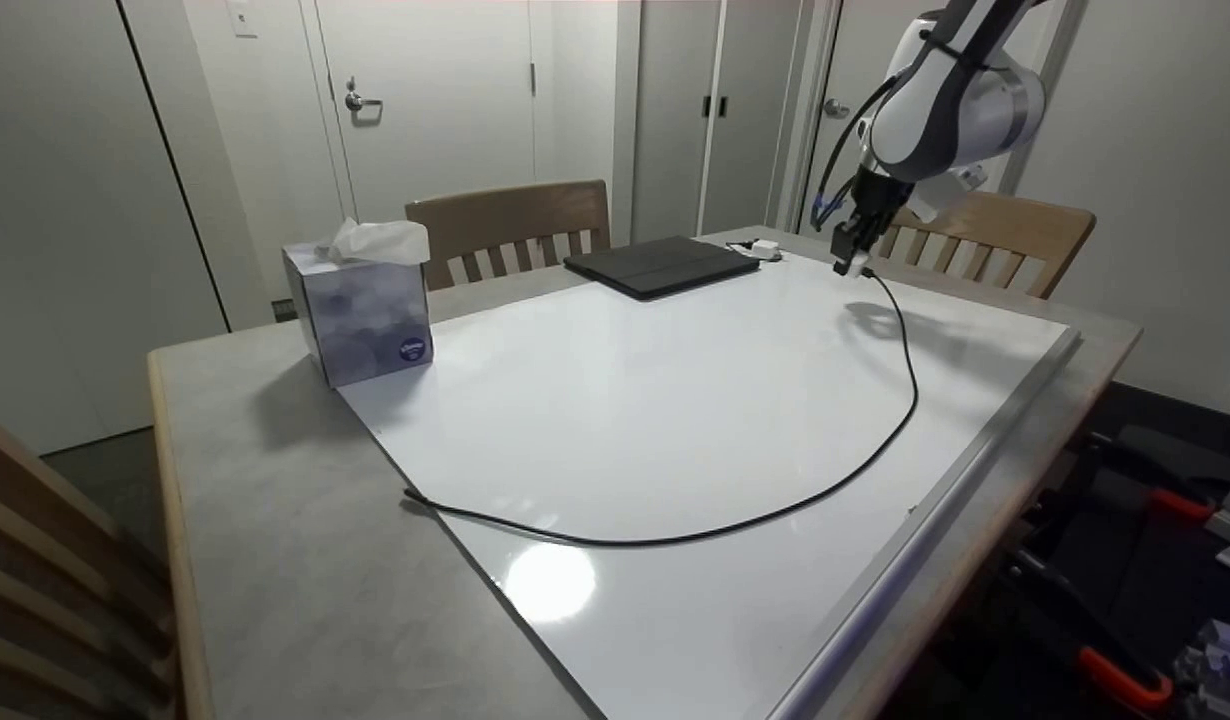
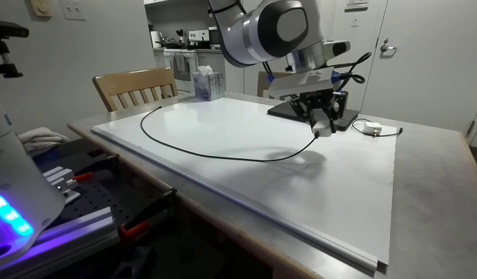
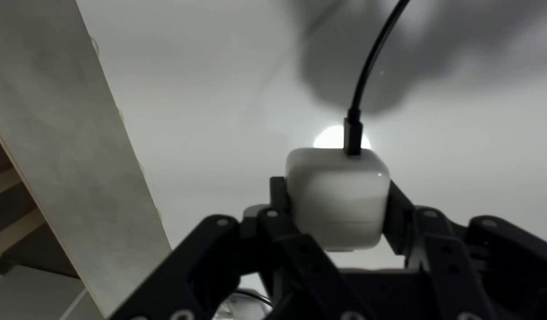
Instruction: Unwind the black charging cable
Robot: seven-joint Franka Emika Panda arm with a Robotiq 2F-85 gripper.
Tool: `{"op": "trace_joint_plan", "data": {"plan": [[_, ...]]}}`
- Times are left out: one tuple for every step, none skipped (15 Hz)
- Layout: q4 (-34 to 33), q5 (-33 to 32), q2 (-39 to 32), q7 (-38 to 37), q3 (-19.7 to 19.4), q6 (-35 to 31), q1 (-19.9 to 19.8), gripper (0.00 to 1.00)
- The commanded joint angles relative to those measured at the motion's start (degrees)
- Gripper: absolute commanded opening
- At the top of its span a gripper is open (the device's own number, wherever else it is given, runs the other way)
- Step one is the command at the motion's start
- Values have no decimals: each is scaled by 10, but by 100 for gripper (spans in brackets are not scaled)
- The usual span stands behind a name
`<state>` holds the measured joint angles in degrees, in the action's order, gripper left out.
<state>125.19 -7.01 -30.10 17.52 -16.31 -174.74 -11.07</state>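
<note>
A black charging cable (image 1: 625,543) curves, loop-free, across a white board (image 1: 615,400) on the tabletop (image 1: 275,540). The gripper (image 3: 337,206) is clamped on the white adapter (image 3: 340,186) at one end, holding it above the board. Unwinding looks essentially done; lowering and releasing the adapter probably remain.

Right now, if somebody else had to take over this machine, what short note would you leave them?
Gripper: closed on the white charger block, held above the whiteboard.
Black charging cable: plugged into that block, it drops to the board and runs in one wide curve; its far end reaches just past the board's edge, over the tabletop.
Done: the cable looks unwound, with no coils or crossings showing.
Left: probably just lowering the block and letting go.
</note>
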Motion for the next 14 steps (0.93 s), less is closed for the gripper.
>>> {"op": "trace_joint_plan", "data": {"plan": [[-17, 10, -18, -94, -28, 29, 9, 26], [-18, 18, -18, -116, -27, 38, 2, 26], [-22, 29, -21, -138, -23, 46, -5, 26], [-23, 40, -21, -157, -20, 53, -11, 26], [-27, 53, -22, -173, -15, 61, -21, 26], [-30, 67, -24, -190, -14, 68, -25, 26], [-33, 79, -27, -209, -20, 71, -27, 26], [-39, 92, -33, -228, -24, 73, -28, 26], [-44, 104, -37, -247, -27, 76, -31, 26], [-50, 116, -38, -265, -31, 84, -35, 26], [-55, 127, -42, -284, -34, 90, -38, 26], [-63, 139, -47, -304, -37, 93, -41, 26], [-68, 149, -48, -323, -41, 103, -43, 26], [-76, 156, -52, -334, -43, 116, -46, 26]]}}
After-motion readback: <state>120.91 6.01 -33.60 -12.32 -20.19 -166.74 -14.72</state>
